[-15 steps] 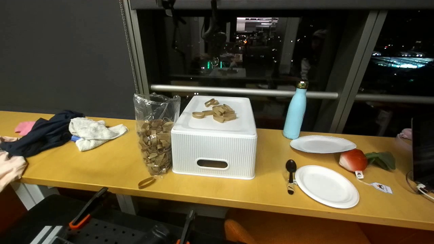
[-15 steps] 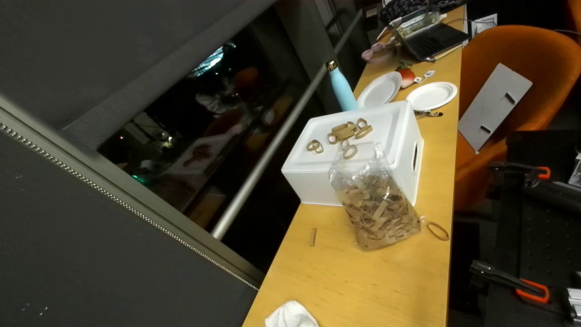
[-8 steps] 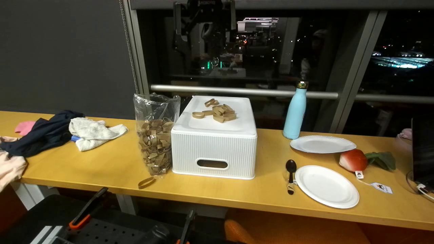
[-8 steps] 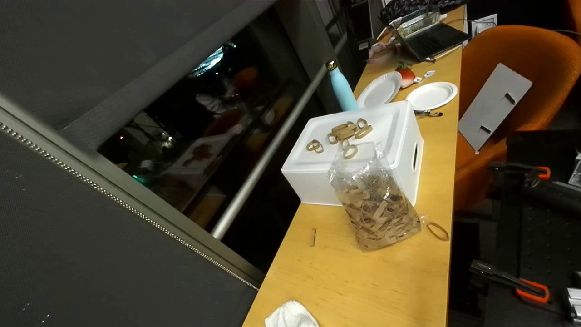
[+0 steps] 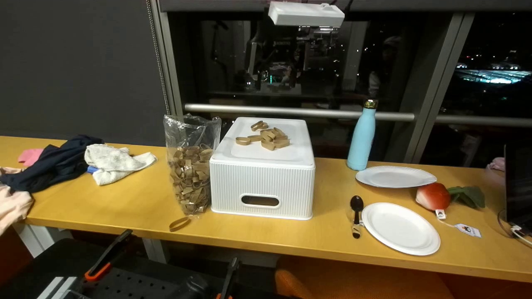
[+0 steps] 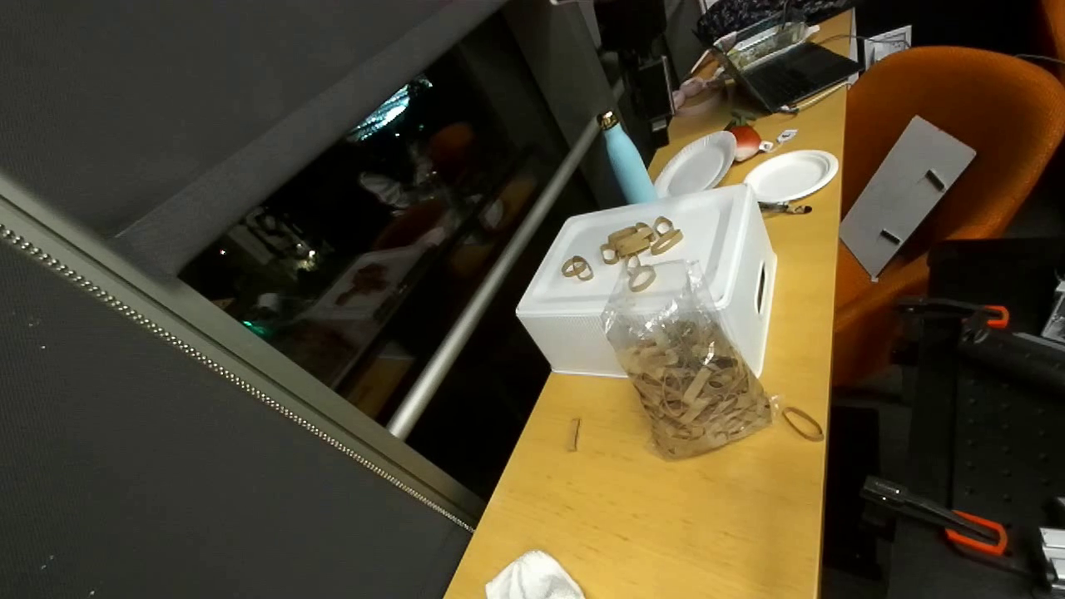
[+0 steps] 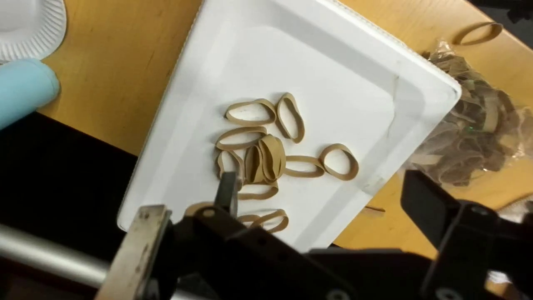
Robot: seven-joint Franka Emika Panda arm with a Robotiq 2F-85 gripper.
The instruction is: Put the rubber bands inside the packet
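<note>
Several tan rubber bands (image 5: pixel 268 137) lie in a loose cluster on top of an upturned white ribbed box (image 5: pixel 262 187), also in an exterior view (image 6: pixel 632 240) and the wrist view (image 7: pixel 272 158). The clear plastic packet (image 5: pixel 191 178) stands against the box, filled with bands, its top open and upright; it also shows in an exterior view (image 6: pixel 695 383) and the wrist view (image 7: pixel 479 125). My gripper (image 7: pixel 322 193) is open and empty, above the box; its left finger overlaps the cluster's edge in view. In an exterior view my gripper (image 5: pixel 276 77) is dark against the window.
One band (image 5: pixel 179 224) lies on the table before the packet, another (image 6: pixel 574 434) behind it. A blue bottle (image 5: pixel 361 137), white plates (image 5: pixel 401 228), a spoon (image 5: pixel 356 216) and a toy vegetable (image 5: pixel 433 196) are at one side, cloths (image 5: pixel 118 162) at the other.
My gripper has come down into view from the top and moved right in an exterior view, over the box. The rubber bands, box and packet have not moved.
</note>
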